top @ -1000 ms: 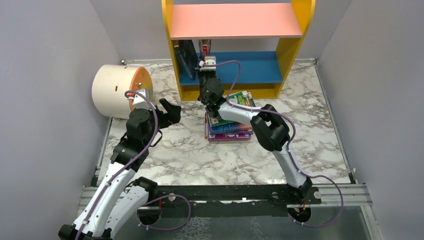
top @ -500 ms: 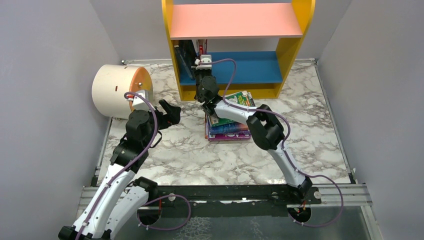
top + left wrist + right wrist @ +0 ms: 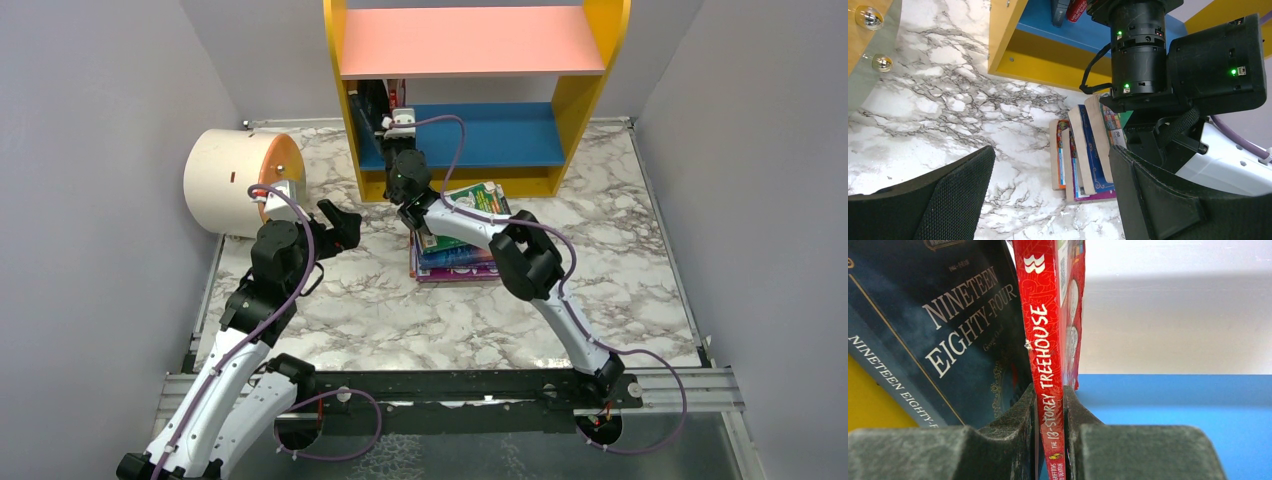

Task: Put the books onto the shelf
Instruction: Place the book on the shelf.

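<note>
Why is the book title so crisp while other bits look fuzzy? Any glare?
Right wrist view: the red paperback book is sharp and its spine readable, while the grey fingers of the right end effector blur, likely too near the lens. Left wrist view: two shiny metal studs glint. Top view: soft, even light across the marble-patterned tabletop.

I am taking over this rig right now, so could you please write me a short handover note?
Right end effector: shut on the red book, held upright in the shelf, over its blue lower board, beside the dark blue book.
Left end effector: open, empty, above the table near the cream cylinder.
Done: dark blue book shelved, leaning toward the yellow side.
Left: release the red book, then shelve the stack of books lying on the table before the shelf.
</note>
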Motion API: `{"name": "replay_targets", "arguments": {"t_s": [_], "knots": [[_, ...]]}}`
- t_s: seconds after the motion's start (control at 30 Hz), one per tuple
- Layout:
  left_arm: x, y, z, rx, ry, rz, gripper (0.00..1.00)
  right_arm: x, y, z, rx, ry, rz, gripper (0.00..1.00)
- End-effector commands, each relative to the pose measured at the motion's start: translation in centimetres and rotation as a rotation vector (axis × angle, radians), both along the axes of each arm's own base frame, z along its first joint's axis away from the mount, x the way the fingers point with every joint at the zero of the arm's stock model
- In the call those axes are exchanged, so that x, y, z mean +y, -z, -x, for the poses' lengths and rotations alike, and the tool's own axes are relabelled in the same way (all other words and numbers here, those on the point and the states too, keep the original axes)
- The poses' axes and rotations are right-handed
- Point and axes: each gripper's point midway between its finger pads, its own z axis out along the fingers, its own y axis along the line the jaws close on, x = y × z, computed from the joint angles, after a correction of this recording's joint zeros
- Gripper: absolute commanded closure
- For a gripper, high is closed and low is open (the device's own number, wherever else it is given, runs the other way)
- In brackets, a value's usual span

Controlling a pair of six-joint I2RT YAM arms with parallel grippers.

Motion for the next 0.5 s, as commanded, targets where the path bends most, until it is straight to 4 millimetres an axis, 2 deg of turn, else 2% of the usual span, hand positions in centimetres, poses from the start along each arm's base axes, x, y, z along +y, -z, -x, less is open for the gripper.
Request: {"name": "replay_targets", "arguments": {"t_s": [0.0, 0.3, 0.47], "knots": [[0.51, 0.03, 0.0, -0.012, -0.02, -0.009, 0.22, 1.78, -0.99, 0.41, -0.026, -0.055, -0.011, 0.98], [0.71, 0.02, -0.03, -0.013, -0.028, -0.017, 0.22, 2.28, -0.9, 0.82, -0.027, -0.073, 0.004, 0.85], [0.79, 0.06, -0.09, -0.012, -0.032, -0.02, 0.22, 2.63, -0.93, 1.1, -0.036, -0.081, 0.025, 0.81]]}}
